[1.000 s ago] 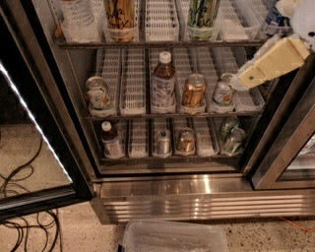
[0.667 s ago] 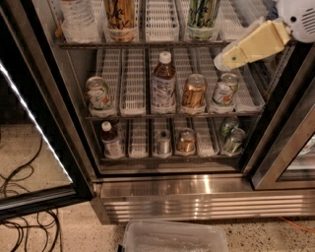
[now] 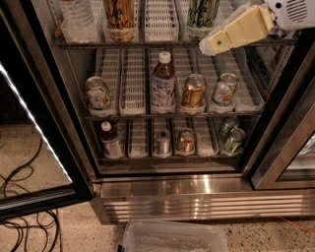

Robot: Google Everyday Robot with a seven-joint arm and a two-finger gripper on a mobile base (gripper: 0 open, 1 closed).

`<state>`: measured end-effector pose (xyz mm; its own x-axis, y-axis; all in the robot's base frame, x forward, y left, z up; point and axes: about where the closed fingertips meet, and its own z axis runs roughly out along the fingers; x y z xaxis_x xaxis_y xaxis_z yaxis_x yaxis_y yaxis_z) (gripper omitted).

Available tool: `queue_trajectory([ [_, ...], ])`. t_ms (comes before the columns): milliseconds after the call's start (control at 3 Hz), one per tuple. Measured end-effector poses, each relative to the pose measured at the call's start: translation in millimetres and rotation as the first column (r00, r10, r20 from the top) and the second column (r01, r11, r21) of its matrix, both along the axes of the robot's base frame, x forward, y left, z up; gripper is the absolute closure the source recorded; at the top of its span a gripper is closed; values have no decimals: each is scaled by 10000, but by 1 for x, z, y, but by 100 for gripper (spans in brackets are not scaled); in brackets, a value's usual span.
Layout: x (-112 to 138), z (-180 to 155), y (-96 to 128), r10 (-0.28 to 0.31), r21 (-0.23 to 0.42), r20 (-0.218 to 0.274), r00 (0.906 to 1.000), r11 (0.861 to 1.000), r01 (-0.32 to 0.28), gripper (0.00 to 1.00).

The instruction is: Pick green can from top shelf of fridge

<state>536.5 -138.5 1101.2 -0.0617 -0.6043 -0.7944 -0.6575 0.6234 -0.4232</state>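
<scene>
Single-arm cooler reach. The gripper (image 3: 209, 46), cream-coloured on a white wrist, is hovering at the upper right of the open fridge (image 3: 197, 197), its tip pointing down and to the left at the front edge of the top shelf (image 3: 147, 44); whether it is apart or together cannot be told from here. The green can (image 3: 202, 14) is standing upright in a white lane tray on that shelf, just above and slightly left of the gripper tip, not touching it as far as can be seen. Further left on the same shelf, a tan-gold can (image 3: 120, 17) and a clear bottle (image 3: 78, 19) are standing in their own lanes, with an empty tray lying between the two cans. On the middle rack a white can (image 3: 97, 93), a brown bottle (image 3: 162, 81), a copper can (image 3: 193, 91) and a second white can (image 3: 224, 91) are sitting in a row. The lowest rack is holding a small bottle (image 3: 110, 140), a silver can (image 3: 162, 142), another copper-toned can (image 3: 186, 140) and a pair of green cans (image 3: 231, 138). The glass door (image 3: 34, 118) is swinging wide at the left, its light strip glowing. Below, the ribbed steel base is catching the light, black cables (image 3: 24, 211) are trailing over the speckled floor (image 3: 275, 236), and a clear plastic bin (image 3: 172, 236) is sitting before the cooler.
</scene>
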Motion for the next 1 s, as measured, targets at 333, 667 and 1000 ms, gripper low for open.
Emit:
queue_trajectory([
  [333,7,-3,11,-329,253,278,9991,9992,322,0],
  [667,19,-12,30,-881,816,701,9936,9933,823,0],
  [1000,29,-15,40,-1301,1349,1069,9857,9841,1152,0],
])
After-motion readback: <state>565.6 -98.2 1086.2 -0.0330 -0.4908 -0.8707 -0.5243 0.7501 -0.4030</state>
